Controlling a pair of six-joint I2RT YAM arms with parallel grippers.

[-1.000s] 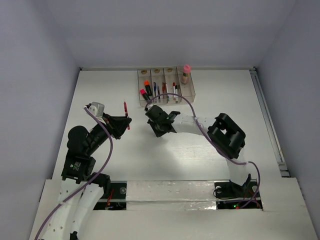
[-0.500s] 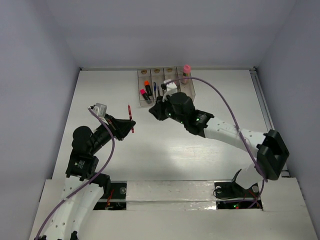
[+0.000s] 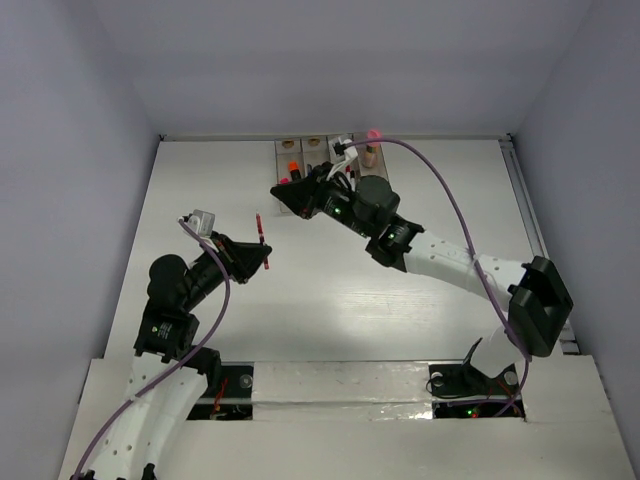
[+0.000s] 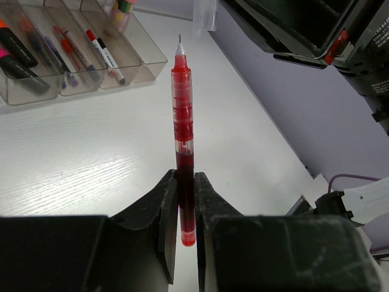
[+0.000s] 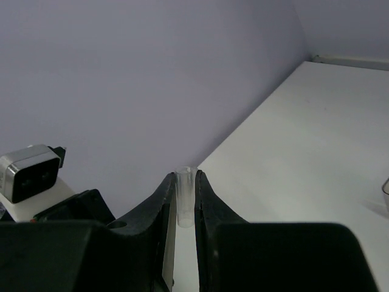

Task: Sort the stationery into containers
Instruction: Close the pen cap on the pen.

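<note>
My left gripper (image 3: 262, 258) is shut on a thin red pen (image 3: 261, 228), held upright above the table's left middle. In the left wrist view the pen (image 4: 182, 121) stands between the jaws of the left gripper (image 4: 185, 177), its bare tip pointing away. My right gripper (image 3: 279, 193) is shut on a small clear pen cap (image 5: 185, 204) and hovers just in front of the containers (image 3: 315, 145), pointing left. The clear bins (image 4: 152, 61) hold highlighters (image 4: 18, 55), pens (image 4: 67, 52), a white marker (image 4: 106, 58) and a glue stick (image 3: 372, 150).
The right arm (image 3: 430, 255) stretches across the middle of the table and hides much of the bin row. Its purple cable (image 3: 440, 190) loops over the back right. Grey walls close the table on three sides. The right arm's black body (image 4: 304, 30) hangs close to the red pen's tip.
The right arm has swung out and left toward the bins' front left corner, gripper now pointing left. The left gripper has shifted slightly right and nearer with the red pen.
</note>
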